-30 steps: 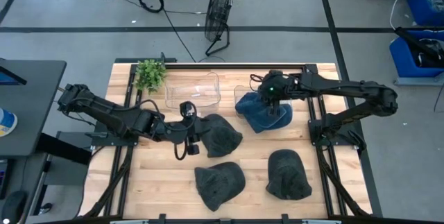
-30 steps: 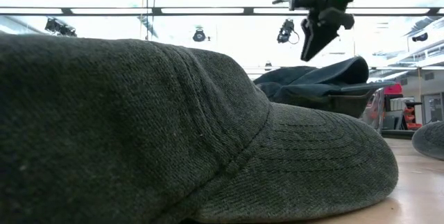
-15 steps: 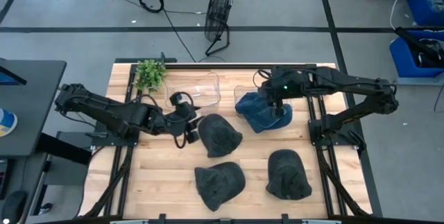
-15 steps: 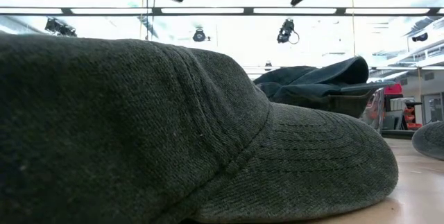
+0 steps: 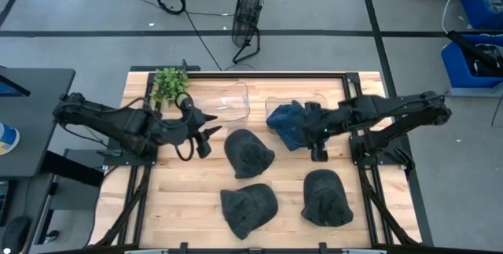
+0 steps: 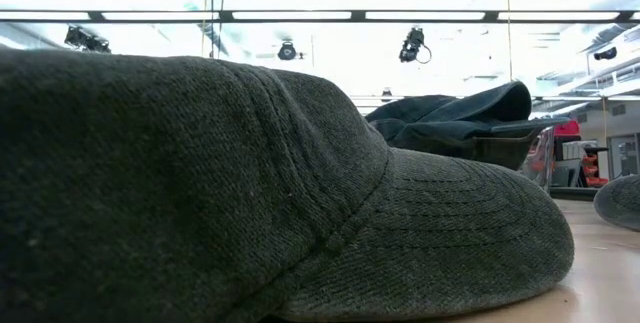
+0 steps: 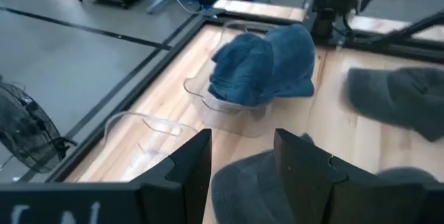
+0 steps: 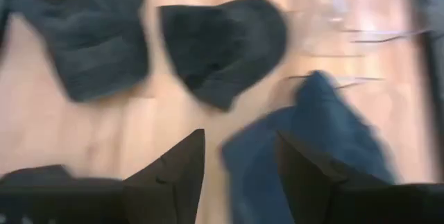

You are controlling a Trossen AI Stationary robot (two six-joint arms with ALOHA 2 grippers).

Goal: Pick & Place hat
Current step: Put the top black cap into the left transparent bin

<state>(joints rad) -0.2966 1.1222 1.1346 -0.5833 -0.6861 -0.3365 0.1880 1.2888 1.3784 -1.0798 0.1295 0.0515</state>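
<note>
A blue hat (image 5: 289,123) sits crumpled in a clear bin (image 7: 229,109) at the table's far middle; it shows in the left wrist view (image 7: 261,63), the right wrist view (image 8: 316,130) and the low view (image 6: 462,115). Three dark grey hats lie flat on the wood: one in the middle (image 5: 248,152), one near the front (image 5: 250,207), one at front right (image 5: 327,197). My left gripper (image 5: 206,134) hovers open just left of the middle grey hat (image 7: 267,182). My right gripper (image 5: 317,145) hangs open just right of the blue hat.
A second clear bin (image 5: 221,101) stands to the left of the blue hat's bin. A small green plant (image 5: 170,83) is at the far left corner. A dark frame (image 5: 355,140) runs along the table's sides. Bare wood (image 5: 181,199) lies at front left.
My right gripper has risen from just above the blue hat and drawn back toward the table's near right. My left gripper has lifted away from the middle grey hat, moving toward the far left. The hats have stayed where they were.
</note>
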